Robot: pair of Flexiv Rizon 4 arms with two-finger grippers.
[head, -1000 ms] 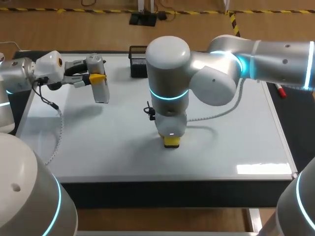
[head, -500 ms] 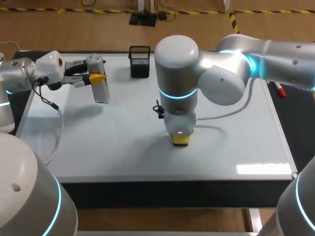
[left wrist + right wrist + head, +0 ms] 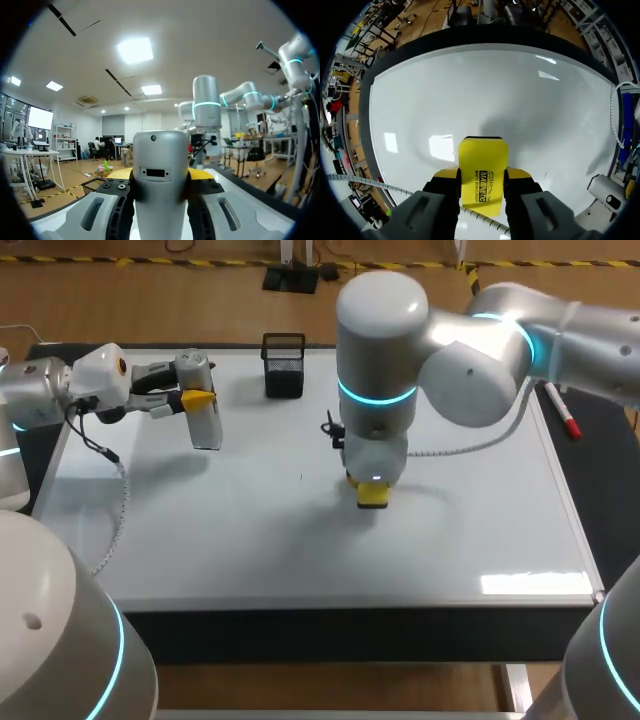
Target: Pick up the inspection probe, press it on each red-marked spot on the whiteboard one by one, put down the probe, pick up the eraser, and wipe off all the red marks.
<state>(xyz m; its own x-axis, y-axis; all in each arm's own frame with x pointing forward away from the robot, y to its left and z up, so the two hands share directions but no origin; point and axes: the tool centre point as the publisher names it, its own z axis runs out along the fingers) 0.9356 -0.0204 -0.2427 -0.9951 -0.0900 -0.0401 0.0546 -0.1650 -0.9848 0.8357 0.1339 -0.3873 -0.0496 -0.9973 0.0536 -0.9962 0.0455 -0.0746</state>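
Pinching the eraser [image 3: 373, 494] mid-frame by its long edges in right gripper [image 3: 481, 186], probably light and stiff; left gripper [image 3: 197, 400] clamping probe [image 3: 206, 426].

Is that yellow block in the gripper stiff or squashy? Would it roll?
Probably stiff: the yellow eraser shows straight edges while pinched in the right gripper. Its flat faces suggest it would slide, not roll.

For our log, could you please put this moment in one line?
left gripper shut on probe | right gripper shut on eraser over whiteboard
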